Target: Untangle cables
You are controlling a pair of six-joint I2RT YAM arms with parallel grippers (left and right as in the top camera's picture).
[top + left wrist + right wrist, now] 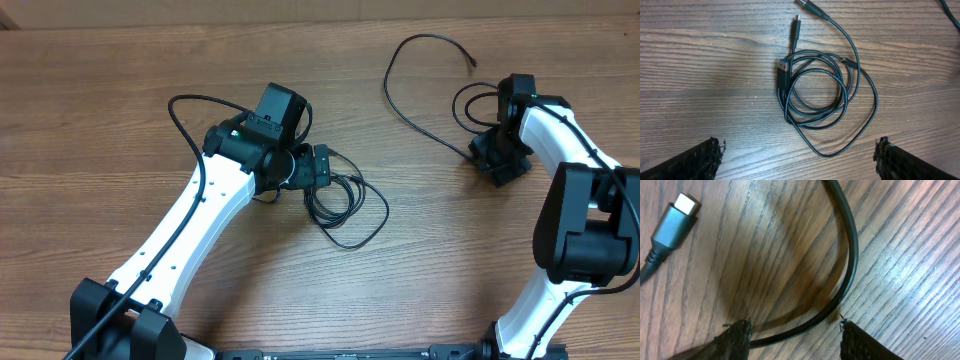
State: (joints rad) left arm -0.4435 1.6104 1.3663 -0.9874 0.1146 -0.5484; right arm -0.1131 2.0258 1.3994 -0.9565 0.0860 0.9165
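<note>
A: Starting at the left: hovering the left gripper (pixel 799 150) over the coiled cables (pixel 786 100), with fingers spread wide and gripping nothing.

B: Hanging above rather than touching, then?

A: Yes, hanging clear of the table (pixel 120 90), probably for holding the whole coil in view while choosing a strand. Seeing several loops lying flat on the wood near the middle, crossing one another, with one plug lying against the coil's left side and two plug-ended tails running toward the top of the wrist view.

B: Moving rightward now. Doing what with the right gripper (pixel 792 335)?

A: Sitting low against the tabletop, straddling a separate loose cable (pixel 854 245) well apart from the coil. Standing with fingers partly apart, wider than the cord, and not pinching it. Touching it or not, failing to tell.

B: Straddling it why?

A: Judging by the pose, lining up for a pinch on the curve, likely for dragging this cord away from the bundle. Also noticing a grey plug (pixel 675 217) lying apart from the fingers. Belonging to the same cord or not, being unable to say.

B: Judging progress?

A: Reckoning on one cord already lying free at the right, and the coil waiting untouched.
</note>
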